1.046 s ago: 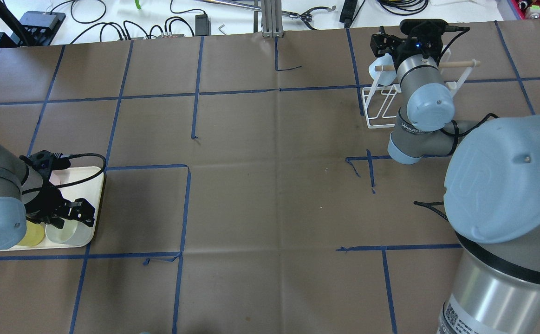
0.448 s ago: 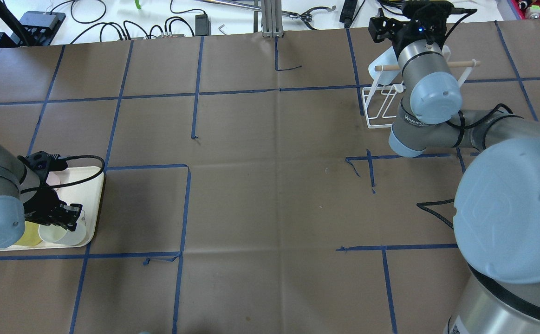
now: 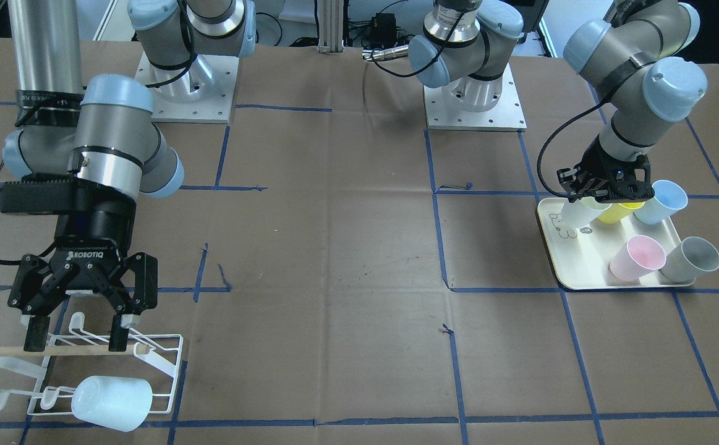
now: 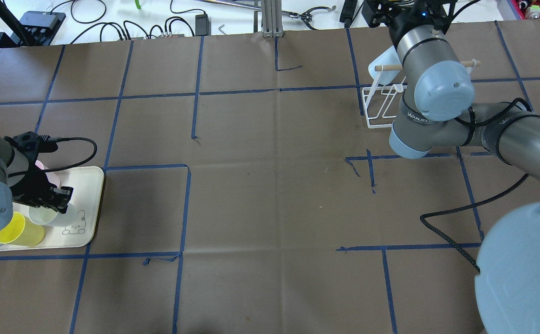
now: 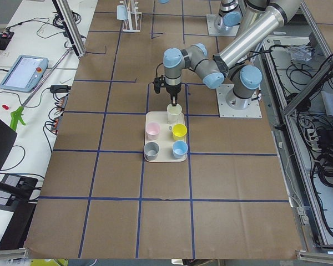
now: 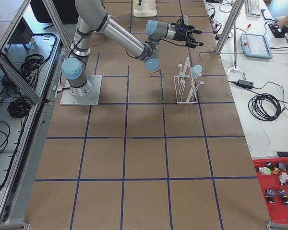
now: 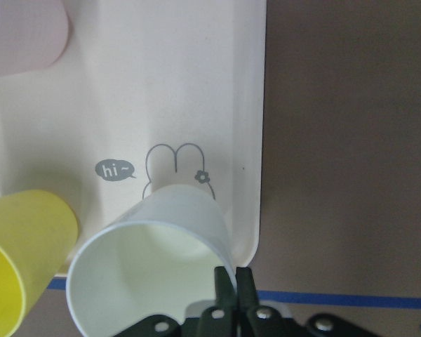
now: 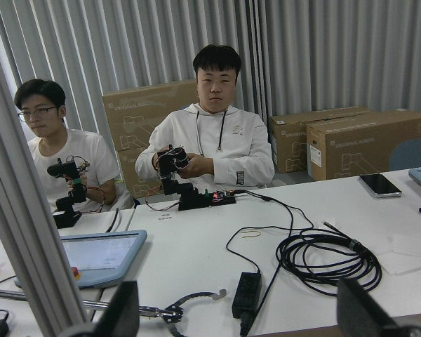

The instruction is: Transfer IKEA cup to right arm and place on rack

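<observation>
Brown paper marked with a blue tape grid covers the table (image 4: 270,195). All positions below are referred to the cream tray (image 3: 558,262).

The left gripper (image 7: 235,279) is positioned over the tray corner that is printed with a rabbit drawing (image 7: 175,165). Its jaws are clenched on the rim of the white cup (image 7: 151,267). The cup is held tilted, with its mouth turned toward the wrist camera. Whether its base touches the tray cannot be determined from the views supplied.

A yellow cup (image 4: 16,229) is located on the tray, just beside the white cup. A pink cup (image 3: 637,256), a grey cup (image 3: 693,259) and a blue cup (image 3: 662,201) are also carried on the tray.

The rack (image 3: 164,355) is set well apart from the tray, toward the opposite end of the table. A pale blue cup (image 3: 112,402) is seated on one of its prongs. The right gripper (image 3: 77,340) is located above the wooden dowel (image 3: 0,351) of the rack. Its jaws are released and spread wide, and nothing is held between them.
</observation>
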Available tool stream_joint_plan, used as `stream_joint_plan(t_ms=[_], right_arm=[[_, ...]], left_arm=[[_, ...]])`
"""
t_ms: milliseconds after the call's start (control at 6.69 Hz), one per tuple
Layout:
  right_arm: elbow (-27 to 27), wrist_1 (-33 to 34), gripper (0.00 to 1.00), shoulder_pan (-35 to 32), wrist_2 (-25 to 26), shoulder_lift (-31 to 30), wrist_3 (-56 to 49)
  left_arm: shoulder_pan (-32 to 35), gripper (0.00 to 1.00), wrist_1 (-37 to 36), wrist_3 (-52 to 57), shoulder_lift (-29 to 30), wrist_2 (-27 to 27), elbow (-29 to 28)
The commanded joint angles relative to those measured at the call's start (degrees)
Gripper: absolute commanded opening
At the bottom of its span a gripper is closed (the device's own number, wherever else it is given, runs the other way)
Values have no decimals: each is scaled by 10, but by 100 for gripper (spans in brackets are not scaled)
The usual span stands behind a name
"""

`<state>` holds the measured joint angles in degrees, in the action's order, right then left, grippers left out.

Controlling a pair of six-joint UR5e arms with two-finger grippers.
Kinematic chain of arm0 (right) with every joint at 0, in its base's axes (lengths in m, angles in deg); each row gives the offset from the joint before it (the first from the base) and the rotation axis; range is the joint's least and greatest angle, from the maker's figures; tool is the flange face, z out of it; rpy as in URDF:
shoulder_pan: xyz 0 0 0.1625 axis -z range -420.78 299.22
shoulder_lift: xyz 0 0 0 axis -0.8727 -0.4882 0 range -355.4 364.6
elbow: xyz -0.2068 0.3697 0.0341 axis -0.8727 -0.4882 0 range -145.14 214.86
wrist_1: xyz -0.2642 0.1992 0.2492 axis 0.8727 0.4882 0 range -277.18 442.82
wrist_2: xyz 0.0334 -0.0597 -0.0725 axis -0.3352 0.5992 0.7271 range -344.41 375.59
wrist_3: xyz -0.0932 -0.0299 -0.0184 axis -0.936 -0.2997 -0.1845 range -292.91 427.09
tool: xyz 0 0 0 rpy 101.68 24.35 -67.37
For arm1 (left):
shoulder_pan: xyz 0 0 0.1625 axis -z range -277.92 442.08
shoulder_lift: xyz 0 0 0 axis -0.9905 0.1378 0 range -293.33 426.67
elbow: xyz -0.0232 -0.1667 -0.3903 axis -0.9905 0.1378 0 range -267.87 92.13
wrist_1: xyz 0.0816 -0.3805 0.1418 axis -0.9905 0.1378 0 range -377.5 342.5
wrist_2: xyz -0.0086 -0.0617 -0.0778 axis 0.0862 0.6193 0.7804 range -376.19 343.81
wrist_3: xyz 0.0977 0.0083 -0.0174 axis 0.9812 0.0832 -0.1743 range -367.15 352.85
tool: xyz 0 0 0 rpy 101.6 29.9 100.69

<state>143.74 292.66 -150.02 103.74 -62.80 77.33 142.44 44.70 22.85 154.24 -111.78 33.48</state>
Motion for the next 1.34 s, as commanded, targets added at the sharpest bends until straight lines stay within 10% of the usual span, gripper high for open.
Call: stream_joint_plan(t_ms=[0,299,598,1195], right_arm=[[45,-3,100,-26,-52,-68,138],[78,-1,100,-44,-76,-95,301],[96,7,100,-59,-107,-105,467],[122,51,100,-72,-120,-106,699]], left_arm=[[40,0,171,2,22,3,-190],[94,0,240,11,112,22,-366],[130,0,231,8,146,161,-457],[161,0,-5,6,104,477,-326]])
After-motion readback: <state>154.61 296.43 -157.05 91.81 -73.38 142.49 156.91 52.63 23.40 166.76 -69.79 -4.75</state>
